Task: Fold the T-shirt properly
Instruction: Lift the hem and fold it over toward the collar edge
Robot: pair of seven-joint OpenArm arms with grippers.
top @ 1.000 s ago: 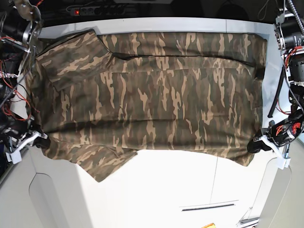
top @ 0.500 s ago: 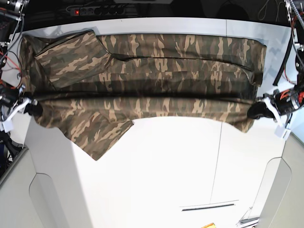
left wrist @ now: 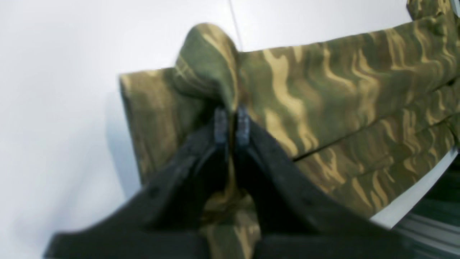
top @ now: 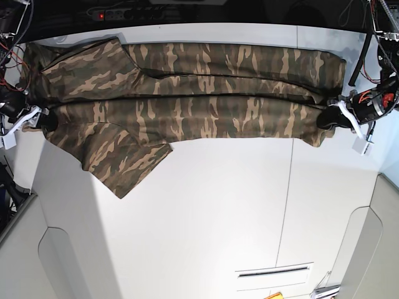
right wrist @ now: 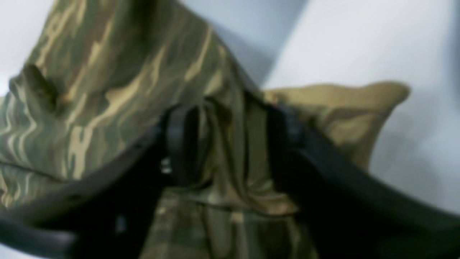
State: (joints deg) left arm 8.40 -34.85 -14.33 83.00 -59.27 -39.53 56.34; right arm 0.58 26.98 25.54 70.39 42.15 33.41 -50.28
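The camouflage T-shirt lies in a long band along the far side of the white table, its near edge doubled over toward the back. One sleeve sticks out toward the front at the left. My left gripper is shut on the shirt's right end; in the left wrist view its fingertips pinch a fold of the cloth. My right gripper is opening at the shirt's left end; in the right wrist view a bunch of cloth sits between the fingers.
A black power strip with a red light lies behind the table's far edge. Cables and arm parts stand at both sides. A seam and a slot mark the tabletop at the front right.
Both grippers have carried the shirt's near edge up and toward the back, folding it over the far half. The shirt now covers a narrower band; the sleeve trails at the left.
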